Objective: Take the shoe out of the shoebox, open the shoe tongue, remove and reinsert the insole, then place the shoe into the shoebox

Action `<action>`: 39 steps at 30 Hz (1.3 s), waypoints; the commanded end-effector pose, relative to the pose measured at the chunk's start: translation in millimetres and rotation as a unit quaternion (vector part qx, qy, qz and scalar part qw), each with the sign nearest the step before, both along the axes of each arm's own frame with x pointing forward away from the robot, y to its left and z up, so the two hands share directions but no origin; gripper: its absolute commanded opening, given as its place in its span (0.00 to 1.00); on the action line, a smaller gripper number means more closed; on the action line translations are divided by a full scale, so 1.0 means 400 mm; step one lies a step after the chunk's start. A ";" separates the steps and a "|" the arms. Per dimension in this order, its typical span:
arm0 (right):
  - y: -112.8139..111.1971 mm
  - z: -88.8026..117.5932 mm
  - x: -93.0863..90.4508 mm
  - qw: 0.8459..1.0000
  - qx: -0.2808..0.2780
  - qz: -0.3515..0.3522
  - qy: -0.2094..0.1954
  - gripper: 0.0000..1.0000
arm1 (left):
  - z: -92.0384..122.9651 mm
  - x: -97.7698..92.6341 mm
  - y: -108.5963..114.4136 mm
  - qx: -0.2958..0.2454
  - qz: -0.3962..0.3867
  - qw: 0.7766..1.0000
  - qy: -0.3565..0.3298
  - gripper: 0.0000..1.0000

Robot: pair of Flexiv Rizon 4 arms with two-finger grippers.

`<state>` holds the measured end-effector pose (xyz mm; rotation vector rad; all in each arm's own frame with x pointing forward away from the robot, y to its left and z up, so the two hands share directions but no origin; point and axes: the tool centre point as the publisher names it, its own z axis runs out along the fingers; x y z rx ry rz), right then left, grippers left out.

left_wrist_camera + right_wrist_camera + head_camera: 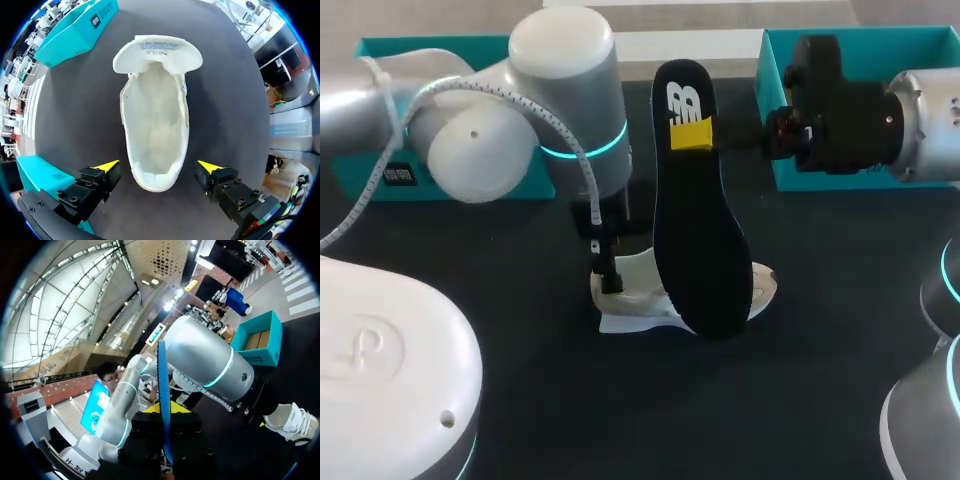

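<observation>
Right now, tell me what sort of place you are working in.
Probably a robot test bench set up for shoe handling: a black table with two teal shoebox halves, a white shoe below my open left gripper, and its dark insole held by my right gripper.

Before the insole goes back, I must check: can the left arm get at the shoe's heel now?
Probably yes. On the left arm the jaws stand open on either side of the shoe, at its heel, nothing in between.
</observation>
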<state>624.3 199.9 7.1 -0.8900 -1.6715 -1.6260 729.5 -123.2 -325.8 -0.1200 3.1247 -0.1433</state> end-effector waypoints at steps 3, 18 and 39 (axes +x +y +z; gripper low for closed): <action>0.013 0.000 0.006 1.000 -0.001 0.000 0.001 0.00 | -0.016 0.029 -0.024 -0.004 0.000 1.000 0.003 1.00; 0.013 0.000 0.006 1.000 -0.001 0.000 0.001 0.00 | -0.025 0.119 -0.131 -0.004 0.011 1.000 -0.005 0.92; 0.013 0.000 0.006 1.000 -0.001 0.000 0.001 0.00 | -0.117 0.108 -0.200 -0.013 0.016 1.000 0.024 0.47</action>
